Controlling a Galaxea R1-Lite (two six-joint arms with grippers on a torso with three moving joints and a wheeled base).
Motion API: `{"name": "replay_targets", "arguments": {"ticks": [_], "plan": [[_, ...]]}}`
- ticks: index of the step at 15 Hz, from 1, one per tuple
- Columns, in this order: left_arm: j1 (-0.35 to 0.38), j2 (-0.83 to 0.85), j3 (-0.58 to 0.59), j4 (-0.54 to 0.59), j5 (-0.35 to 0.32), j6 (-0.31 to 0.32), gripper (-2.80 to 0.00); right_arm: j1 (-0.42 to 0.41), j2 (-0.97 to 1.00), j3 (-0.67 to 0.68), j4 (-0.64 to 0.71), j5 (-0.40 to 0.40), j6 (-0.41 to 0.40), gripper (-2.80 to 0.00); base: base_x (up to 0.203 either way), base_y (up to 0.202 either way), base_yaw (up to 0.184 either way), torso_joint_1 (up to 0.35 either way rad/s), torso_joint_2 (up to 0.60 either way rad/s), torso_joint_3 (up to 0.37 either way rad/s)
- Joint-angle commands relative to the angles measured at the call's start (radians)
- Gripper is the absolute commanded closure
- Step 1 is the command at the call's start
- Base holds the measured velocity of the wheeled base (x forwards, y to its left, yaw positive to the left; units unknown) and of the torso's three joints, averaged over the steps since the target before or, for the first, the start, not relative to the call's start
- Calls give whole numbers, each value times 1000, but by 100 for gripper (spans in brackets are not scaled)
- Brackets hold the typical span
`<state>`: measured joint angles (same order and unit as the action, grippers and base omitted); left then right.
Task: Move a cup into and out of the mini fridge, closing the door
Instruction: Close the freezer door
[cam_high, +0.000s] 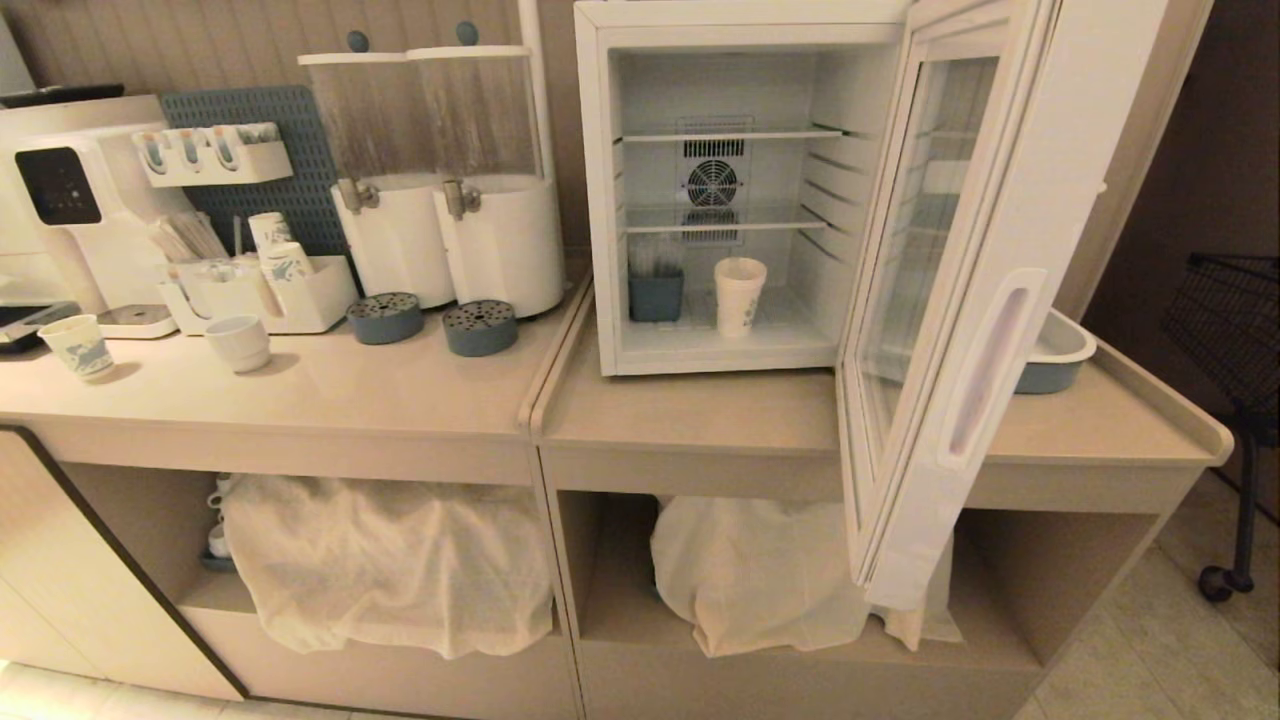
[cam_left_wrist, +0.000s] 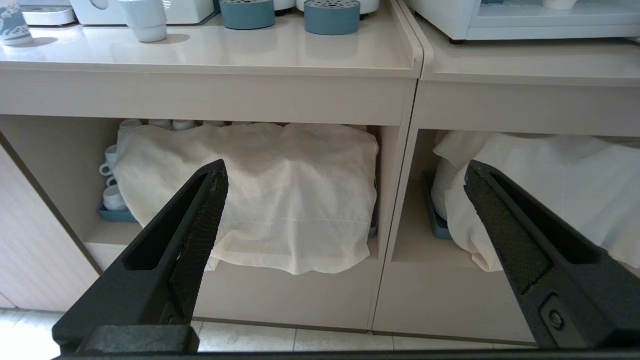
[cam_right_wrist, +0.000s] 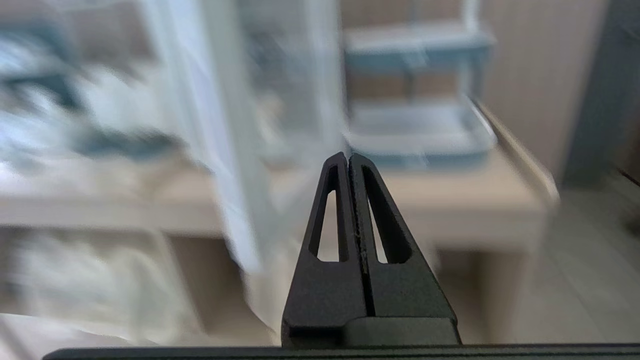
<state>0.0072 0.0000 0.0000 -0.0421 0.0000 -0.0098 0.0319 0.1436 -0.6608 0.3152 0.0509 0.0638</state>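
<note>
The right gripper (cam_right_wrist: 349, 162), fingers pressed together and empty, points toward the blurred door (cam_right_wrist: 225, 165) edge and counter (cam_right_wrist: 450, 190).

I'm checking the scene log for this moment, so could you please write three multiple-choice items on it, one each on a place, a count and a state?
1. Where is the cup?
A. On the fridge floor
B. On the upper wire shelf
C. On the counter by the drip trays

2. How many round blue drip trays stand below the dispensers' taps?
A. One
B. Two
C. Four

3. How does the door stand?
A. Shut
C. Lifted off and lying flat
B. Swung wide open

Answers:
1 A, the cup stands on the floor beside a small blue holder.
2 B, one drip tray and another show.
3 B, the fridge's inside is fully exposed.
</note>
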Motion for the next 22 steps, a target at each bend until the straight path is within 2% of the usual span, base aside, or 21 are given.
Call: {"name": "replay_targets", "arguments": {"ticks": [1, 4, 5, 6, 9, 11, 14, 15, 17, 20, 21, 22], "plan": [[0, 0, 18, -1, 0, -1, -280, 109, 234, -280, 78, -12, 9, 0, 0, 0, 0, 0, 0, 0], [0, 0, 18, -1, 0, -1, -280, 504, 384, -494, 212, -137, 18, 0, 0, 0, 0, 0, 0, 0], [0, 0, 18, -1, 0, 1, -280, 587, 456, -556, 249, -187, 16, 0, 0, 0, 0, 0, 0, 0], [0, 0, 18, -1, 0, 1, -280, 633, 521, -600, 269, -236, 4, 0, 0, 0, 0, 0, 0, 0], [0, 0, 18, -1, 0, 2, -280, 659, 629, -735, 230, -391, -97, 0, 0, 0, 0, 0, 0, 0], [0, 0, 18, -1, 0, 7, -280, 660, 706, -842, 189, -486, -110, 0, 0, 0, 0, 0, 0, 0], [0, 0, 18, -1, -2, 2, -280, 655, 750, -896, 111, -648, -110, 0, 0, 0, 0, 0, 0, 0], [0, 0, 18, -1, 0, 2, -280, 627, 750, -899, 98, -672, -111, 0, 0, 0, 0, 0, 0, 0], [0, 0, 18, 1, -5, 14, -280, 484, 762, -915, 83, -680, -114, 0, 0, 0, 0, 0, 0, 0], [0, 0, 18, 1, -3, 13, -280, 192, 782, -928, 64, -675, -87, 0, 0, 0, 0, 0, 0, 0], [0, 0, 18, 1, -3, 13, -280, 78, 788, -939, 63, -652, -62, 0, 0, 0, 0, 0, 0, 0], [0, 0, 18, 1, 0, 11, -280, 1, 802, -969, 70, -622, -40, 0, 0, 0, 0, 0, 0, 0]]}}
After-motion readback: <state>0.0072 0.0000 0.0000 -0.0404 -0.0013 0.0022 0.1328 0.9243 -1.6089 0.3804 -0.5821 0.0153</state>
